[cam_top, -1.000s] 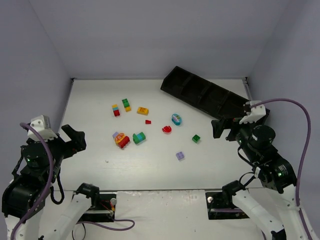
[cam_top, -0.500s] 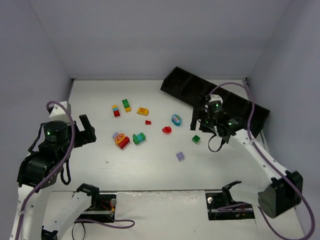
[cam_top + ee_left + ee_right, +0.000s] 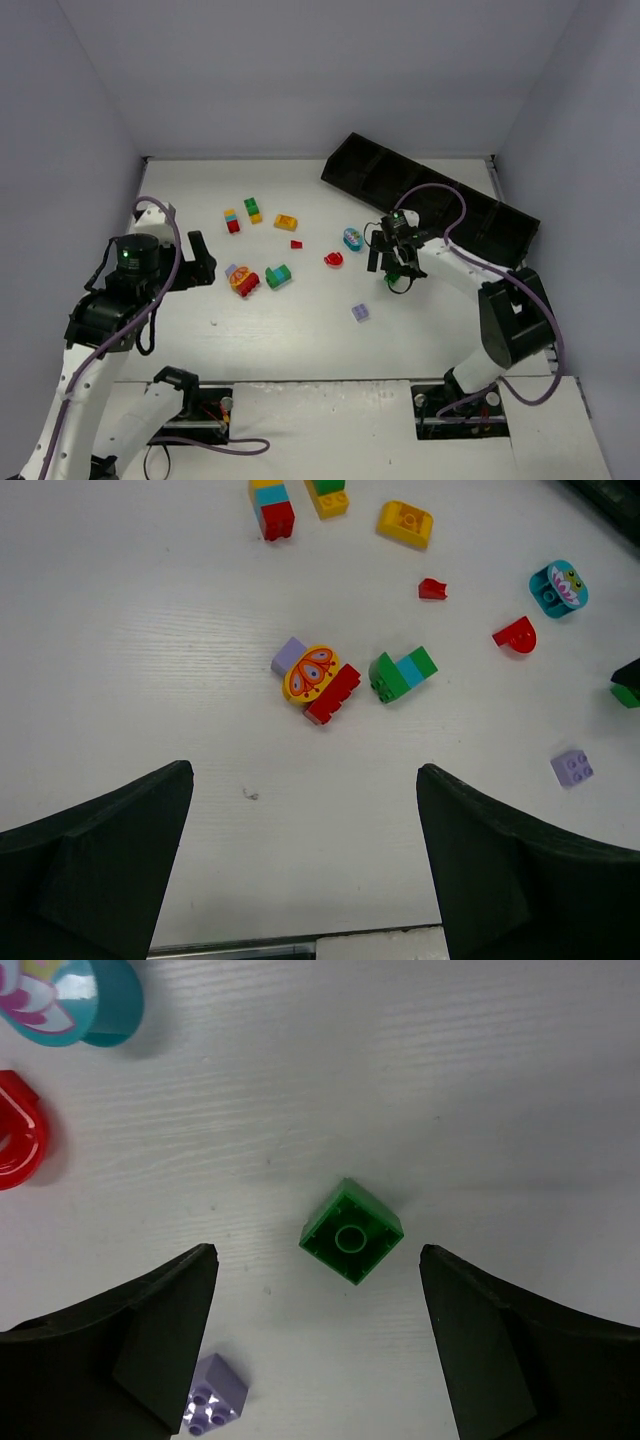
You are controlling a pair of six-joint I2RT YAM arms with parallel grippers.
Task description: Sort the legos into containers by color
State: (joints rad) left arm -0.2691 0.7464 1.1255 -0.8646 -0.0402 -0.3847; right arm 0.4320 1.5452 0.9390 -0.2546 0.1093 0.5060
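ten legos (image 3: 322,678) loose, one tray (image 3: 400,185); left gripper (image 3: 303,772), right gripper (image 3: 317,1252) both gape (right straddles one green brick (image 3: 351,1232))

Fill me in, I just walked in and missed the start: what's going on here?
Two robot arms are sorting toy bricks by colour into a black tray. The right gripper hangs over a green brick, jaws open on either side of it, not yet gripping. The left gripper is open and holds nothing, above a butterfly-printed brick stack. The bricks in view lie loose on the white table.
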